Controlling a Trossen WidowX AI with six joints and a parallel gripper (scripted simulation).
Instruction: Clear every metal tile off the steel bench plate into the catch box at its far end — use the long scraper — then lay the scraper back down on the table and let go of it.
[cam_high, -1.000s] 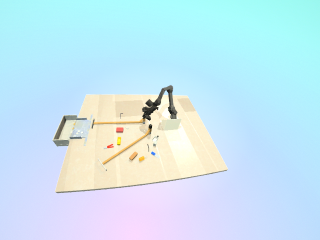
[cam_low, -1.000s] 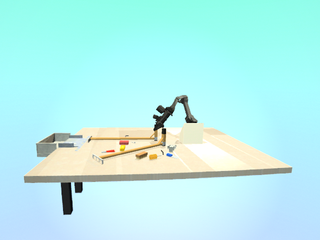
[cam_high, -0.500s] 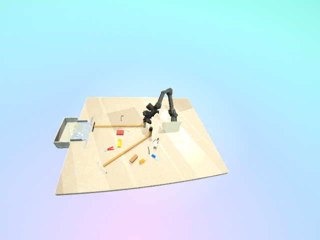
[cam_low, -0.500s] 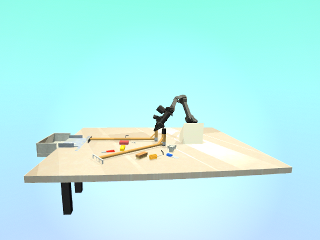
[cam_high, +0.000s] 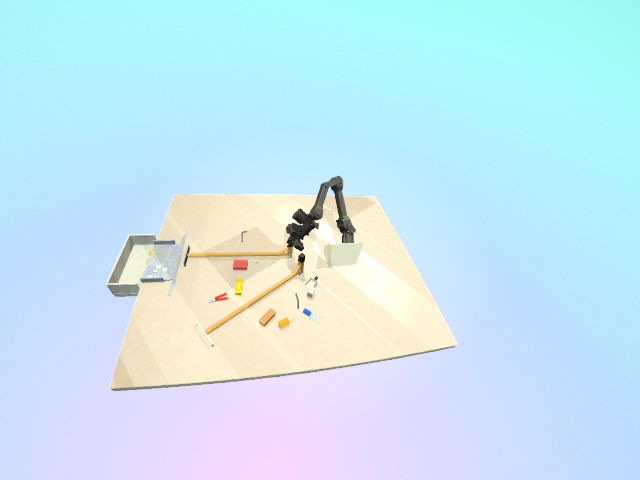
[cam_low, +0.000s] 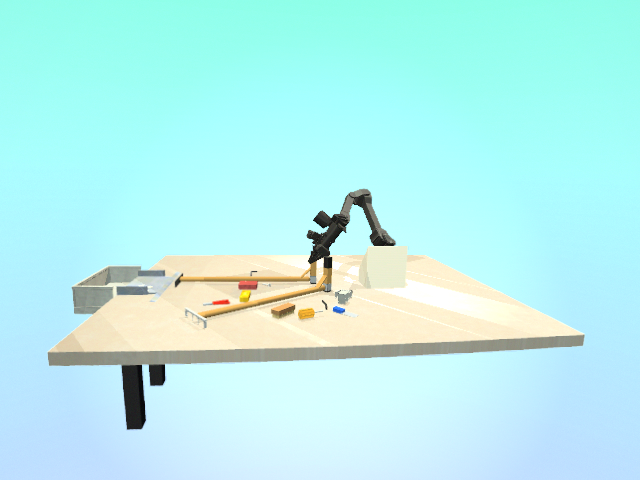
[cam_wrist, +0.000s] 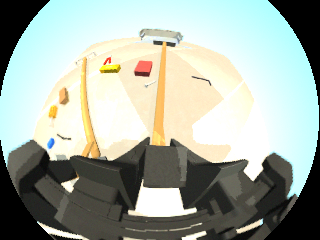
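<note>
- We take the steel bench plate (cam_high: 164, 260) (cam_low: 150, 282) as the landmark; pale tiles (cam_high: 158, 267) lie on it, too small to count reliably.
- At the far end of the plate, we see the grey catch box (cam_high: 123, 289) (cam_low: 94, 299) (cam_wrist: 160, 35); small orange pieces show near where box and plate meet.
- On the robot's side of the plate, we observe the long scraper (cam_high: 237, 254) (cam_low: 242, 279) (cam_wrist: 159, 95), its wooden shaft running away from the plate and its dark blade just beside the near edge.
- At the shaft end remote from the plate, our gripper (cam_high: 293, 246) (cam_low: 313, 258) (cam_wrist: 165, 165) is clamped on the scraper's black upright grip, one finger on each side.
- Well apart from the plate, we find a second wooden-shafted tool (cam_high: 253, 301) (cam_low: 263, 299) (cam_wrist: 86, 105) with a pale, pronged head; its black-topped grip stands near the gripper.
- Between the plate and the gripper, we locate a red block (cam_high: 240, 264) (cam_low: 248, 285) (cam_wrist: 143, 68) close beside the scraper shaft, and a yellow block (cam_high: 238, 286) (cam_low: 245, 296) (cam_wrist: 110, 69) farther from that shaft.
- Nearer the plate than the yellow block, we note red-handled pliers (cam_high: 219, 297) (cam_low: 219, 302) (cam_wrist: 107, 61).
- Farther from the plate than the pliers, beyond the second tool's shaft, we identify a brown block (cam_high: 267, 317) (cam_low: 283, 310) (cam_wrist: 63, 96).
</note>
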